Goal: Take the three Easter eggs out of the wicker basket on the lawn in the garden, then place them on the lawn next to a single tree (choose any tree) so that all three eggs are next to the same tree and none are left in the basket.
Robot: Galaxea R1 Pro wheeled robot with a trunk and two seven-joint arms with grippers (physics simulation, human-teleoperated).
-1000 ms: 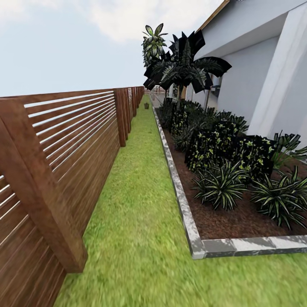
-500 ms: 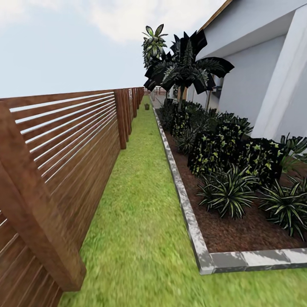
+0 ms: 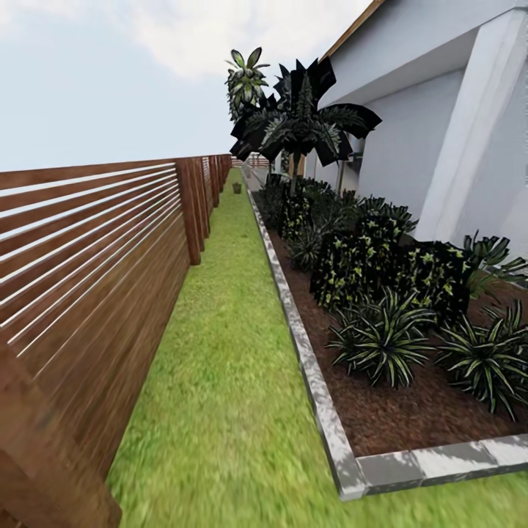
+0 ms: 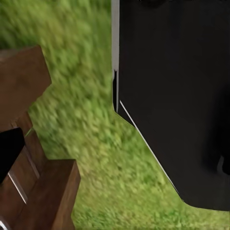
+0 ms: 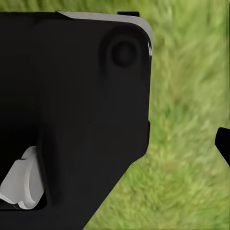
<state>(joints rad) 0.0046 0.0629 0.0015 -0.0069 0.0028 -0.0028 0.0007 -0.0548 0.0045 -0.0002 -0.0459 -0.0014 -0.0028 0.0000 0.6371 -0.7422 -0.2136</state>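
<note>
The lawn [image 3: 220,330] runs away from me as a narrow green strip between a fence and a kerb. Far down it stands a small dark thing [image 3: 236,188], which looks like the wicker basket. The eggs and the grey-trunked trees are out of view. In the left wrist view, grass [image 4: 86,124] lies below, with one dark fingertip [image 4: 8,151] at the picture's edge. In the right wrist view there is grass [image 5: 191,115] and another dark fingertip [image 5: 223,143] at the edge. Neither wrist view lets me tell how the jaws stand.
A brown slatted fence [image 3: 95,249] lines the lawn's left side, its post [image 4: 33,191] close to my left arm. A grey stone kerb [image 3: 297,330] borders a mulch bed with shrubs [image 3: 381,279] and dark palms [image 3: 301,125]. The house wall [image 3: 469,147] rises at the right. My black body [image 4: 177,96] [image 5: 72,96] fills much of both wrist views.
The whole head view has shifted: the camera has moved forward along the lawn and swung a little, and the near fence post has slid off toward the bottom left.
</note>
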